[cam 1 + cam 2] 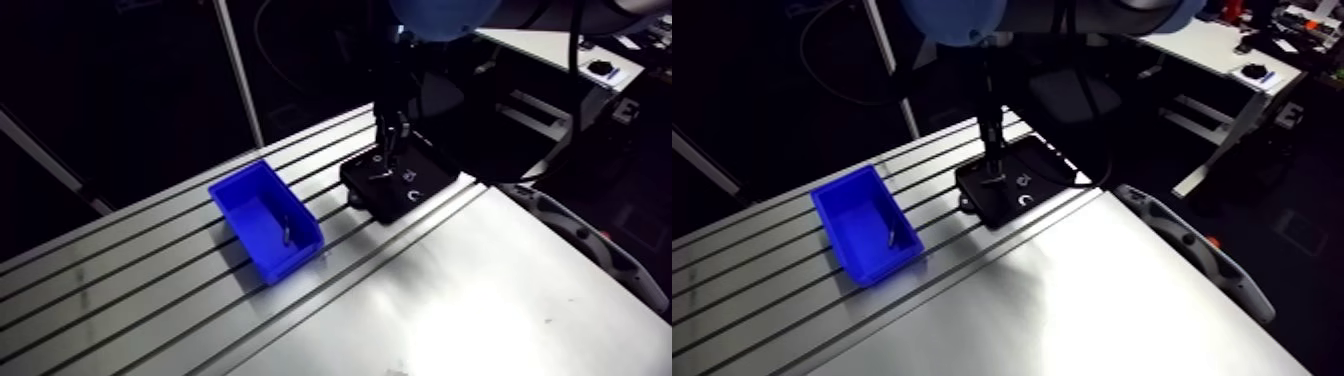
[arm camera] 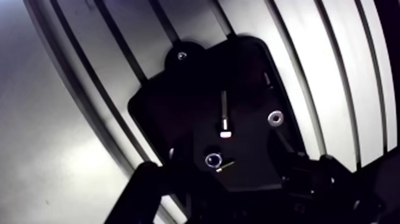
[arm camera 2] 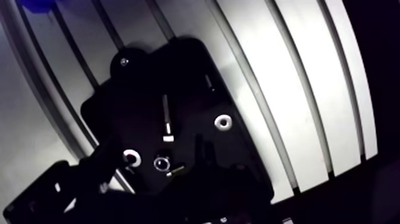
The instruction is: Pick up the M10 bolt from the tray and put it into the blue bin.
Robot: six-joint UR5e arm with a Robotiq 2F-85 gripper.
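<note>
Bolt [image 2: 224, 112] just ahead of spread pincer [image 2: 225, 170]
Slim, bright metal shank lies flat in matte black tray [image 2: 169, 98]; pincer empty.

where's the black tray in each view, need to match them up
Arm view: the black tray sits on the slotted table, under the gripper, near the blue bin.
Wrist view: the tray lies under and just ahead of the open gripper.
Shared landmark: the table's slots running past the tray.

The slotted aluminium bench [image 1: 480, 290] is grooved on one half and plain sheet on the other. On the tray [image 2: 172, 113] lie a bright washer [image 2: 275, 117], a ring-shaped nut [image 2: 212, 159] and, just beside the nut, a short screw [image 2: 226, 167]. A long grey curved part [image 1: 585, 232] sits past the bench's edge.
</note>
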